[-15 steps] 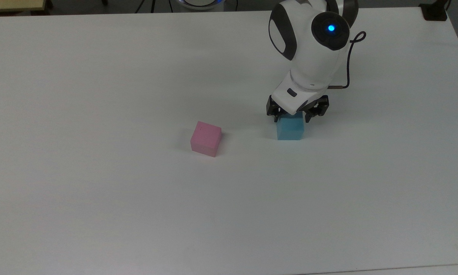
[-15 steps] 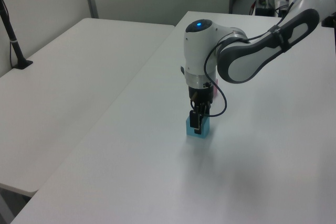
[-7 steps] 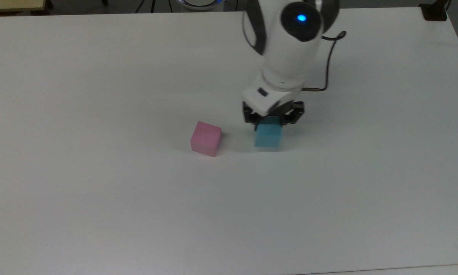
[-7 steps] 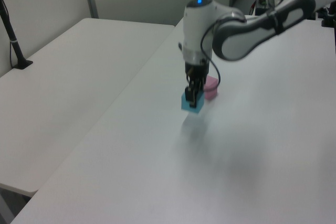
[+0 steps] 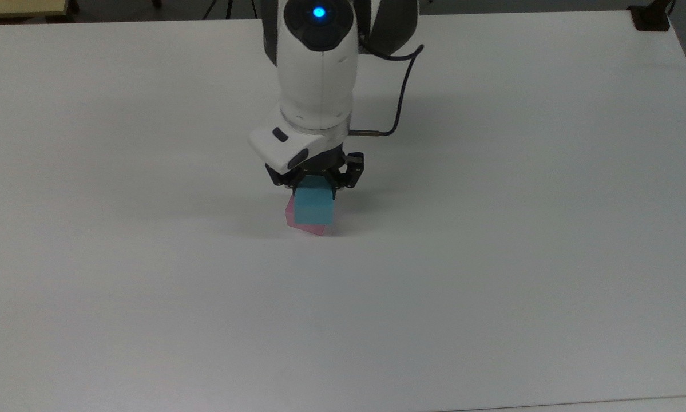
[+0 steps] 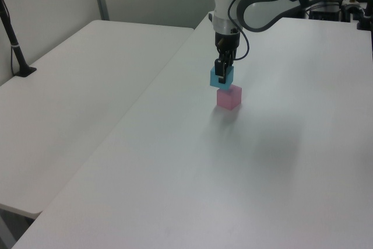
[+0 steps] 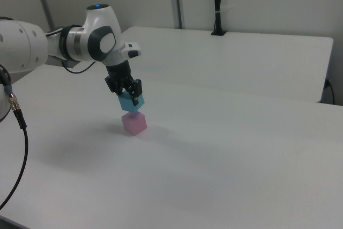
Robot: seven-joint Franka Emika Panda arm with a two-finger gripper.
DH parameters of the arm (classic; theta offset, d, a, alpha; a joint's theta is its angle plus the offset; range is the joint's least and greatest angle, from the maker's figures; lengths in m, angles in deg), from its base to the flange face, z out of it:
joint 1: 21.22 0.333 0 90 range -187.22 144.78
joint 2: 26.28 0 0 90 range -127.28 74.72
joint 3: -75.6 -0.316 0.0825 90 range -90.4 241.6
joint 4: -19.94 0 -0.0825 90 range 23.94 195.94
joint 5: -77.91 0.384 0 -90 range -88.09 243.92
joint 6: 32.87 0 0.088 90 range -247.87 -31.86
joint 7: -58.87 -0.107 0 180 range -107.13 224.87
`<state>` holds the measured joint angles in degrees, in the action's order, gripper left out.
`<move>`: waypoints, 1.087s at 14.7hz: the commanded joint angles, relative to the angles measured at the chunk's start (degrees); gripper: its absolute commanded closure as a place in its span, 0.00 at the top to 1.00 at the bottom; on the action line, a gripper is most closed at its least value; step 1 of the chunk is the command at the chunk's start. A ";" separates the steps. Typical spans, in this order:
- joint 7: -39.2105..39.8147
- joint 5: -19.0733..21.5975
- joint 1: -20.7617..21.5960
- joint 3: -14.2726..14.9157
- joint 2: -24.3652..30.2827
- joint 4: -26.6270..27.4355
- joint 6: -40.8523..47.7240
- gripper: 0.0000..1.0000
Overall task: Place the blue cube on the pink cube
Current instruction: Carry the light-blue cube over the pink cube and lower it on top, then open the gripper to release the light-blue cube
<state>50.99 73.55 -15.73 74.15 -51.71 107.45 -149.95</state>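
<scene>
My gripper (image 5: 314,186) (image 6: 222,74) (image 7: 129,98) is shut on the light-blue blue cube (image 5: 313,207) (image 6: 216,78) (image 7: 126,103) and holds it in the air. Right under it, on the white table (image 5: 491,257), sits the pastel-pink cube (image 5: 306,227) (image 6: 229,97) (image 7: 134,124). In the left view and the right view no gap shows between the two cubes. In the top view the blue cube covers most of the pink cube, leaving a thin strip at the top view's left and bottom.
A black cable (image 5: 397,103) loops from the wrist over the table. A second white table (image 6: 76,86) (image 7: 241,57) stands beside this one, with a black post (image 6: 14,45) (image 7: 217,4) on it.
The arm has lifted the blue cube off the table and carried it to the top view's left, from beside the pink cube to just above it. The pink cube has stayed put.
</scene>
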 commanded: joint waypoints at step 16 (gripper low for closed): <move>1.56 -0.03 -0.84 -0.04 11.44 1.17 12.47 1.00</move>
<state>52.07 73.55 -16.82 74.10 -48.09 106.74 -144.48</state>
